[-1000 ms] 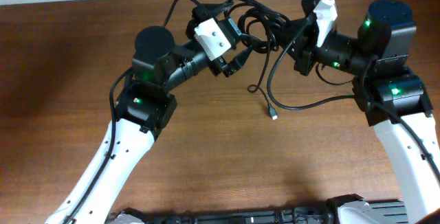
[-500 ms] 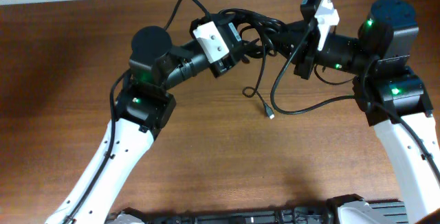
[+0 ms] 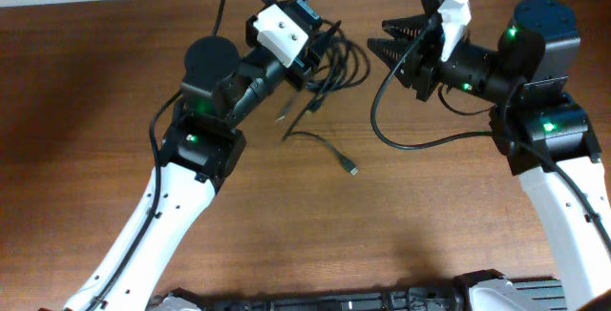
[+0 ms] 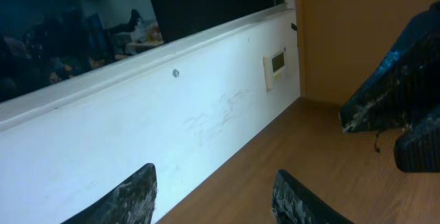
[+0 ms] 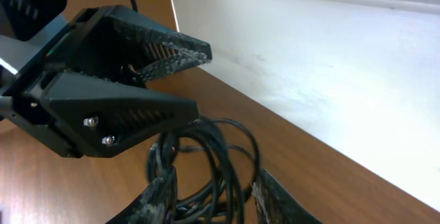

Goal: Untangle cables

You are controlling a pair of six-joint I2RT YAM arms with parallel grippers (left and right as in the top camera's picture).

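A: How do the grippers stand?
B: The left gripper (image 4: 213, 179) has its fingers apart, and the right gripper (image 3: 377, 39) is spread too.
A: And the cables?
B: The cables (image 3: 336, 58) are looped just beside the left gripper, facing the right. One plug (image 3: 351, 169) lies apart from both.

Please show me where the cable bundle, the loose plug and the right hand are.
cable bundle (image 3: 336, 61), overhead view, on the middle loops.
loose plug (image 3: 352, 169), overhead view, on its tip.
right hand (image 3: 378, 37), overhead view, between its open fingertips.
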